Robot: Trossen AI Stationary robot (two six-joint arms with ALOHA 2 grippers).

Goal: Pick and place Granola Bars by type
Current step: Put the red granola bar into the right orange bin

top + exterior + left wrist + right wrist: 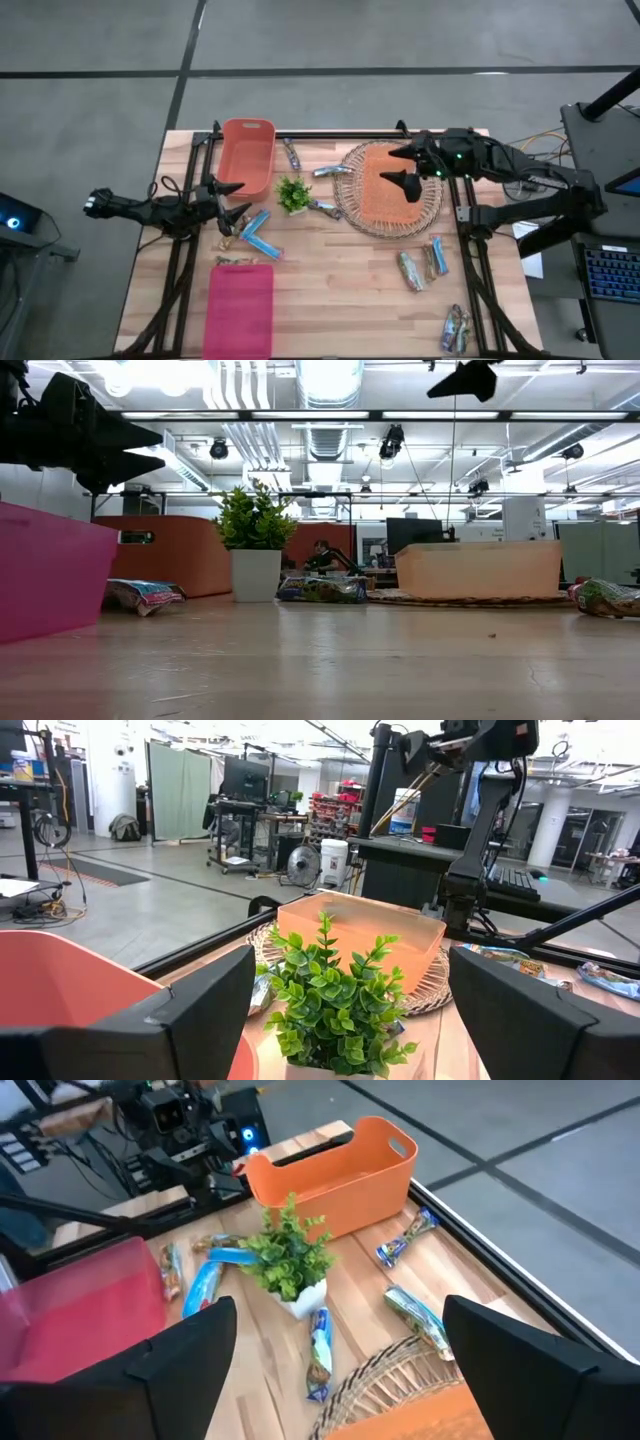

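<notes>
On the wooden table (330, 280) the granola bars lie scattered and none looks sorted yet: two bright blue bars (257, 233) just beside the left hand (232, 200), a tan-brown one (236, 261) at the top edge of the magenta bin (239, 310), silver-blue ones (406, 1243) around the small green plant (293, 194) and near the orange bin (247, 155), and several more (424, 265) well apart at the right front of the table. The left hand hovers above the table between the orange bin and the blue bars, fingers spread and holding nothing. The right hand (407, 168) hangs over the shallow orange tray (388, 205) that sits on the wicker mat (435, 205), likewise spread wide and empty. The step in hand looks like a first pick, with the right arm moving over the orange tray and the left arm still. To do it well, I judge the hand should come straight down with its fingers across the bar's narrow width, not along its length, since the shiny wrapper may slip or crumple; it should take only one bar, and keep clear of the plant. Each bin should then receive a single colour. No brand name or wrapper print is readable in any view.
</notes>
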